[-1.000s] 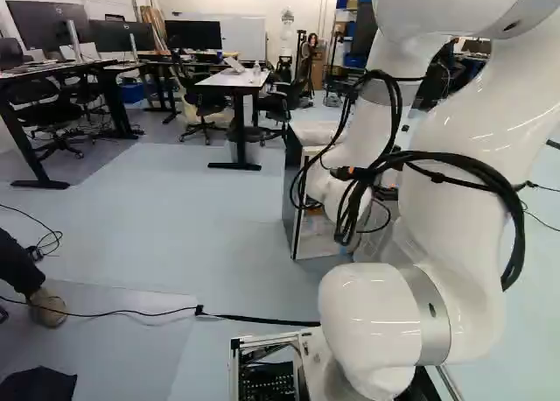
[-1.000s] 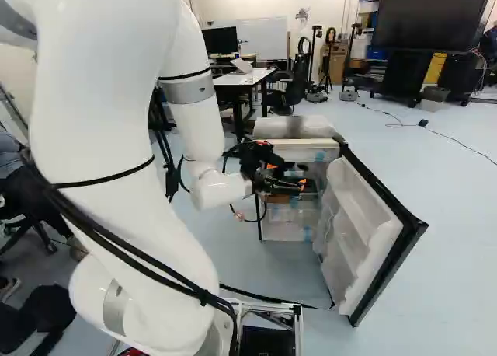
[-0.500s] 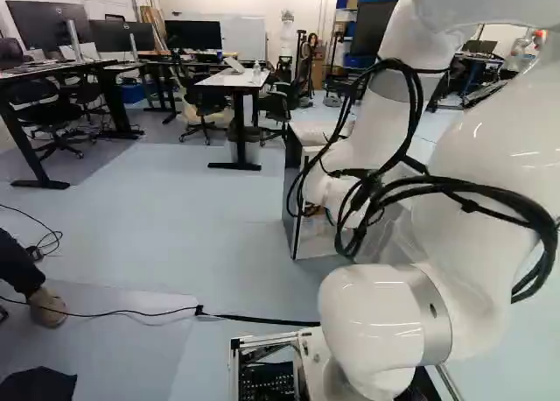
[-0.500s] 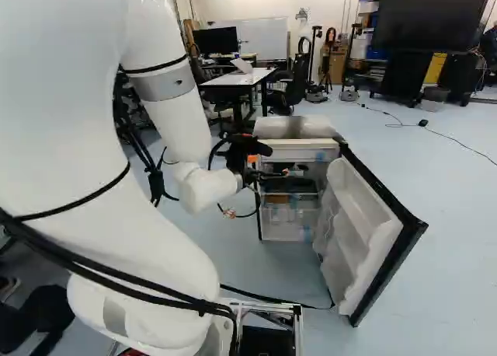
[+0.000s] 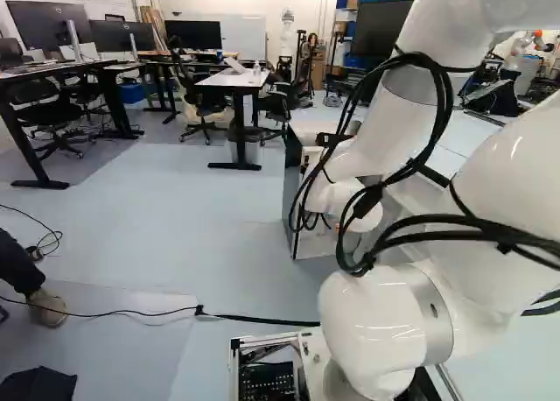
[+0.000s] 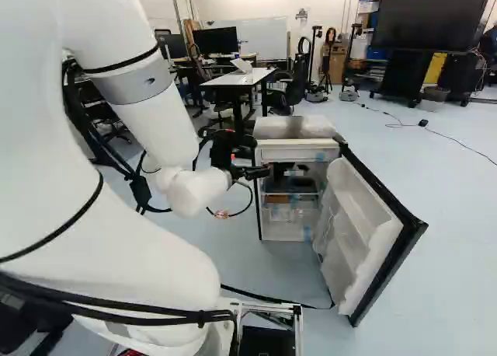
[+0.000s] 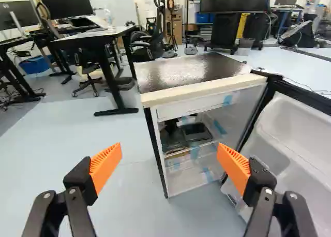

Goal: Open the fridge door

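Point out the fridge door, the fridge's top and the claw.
Fridge door (image 6: pixel 354 216): right base view, on its white inner side.
Fridge's top (image 7: pixel 189 71): wrist view, on its flat surface.
Claw (image 7: pixel 169 147): wrist view, midway between its fingertips.

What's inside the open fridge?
Inside the fridge, a dark tray and other dark items sit on a shelf; pieces of blue tape show too. Whatever lies behind the white upper panel is hidden.

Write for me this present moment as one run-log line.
fridge door: wide open | tool: open, empty, before mini fridge | inside: black bin on shelf | door task: appears done
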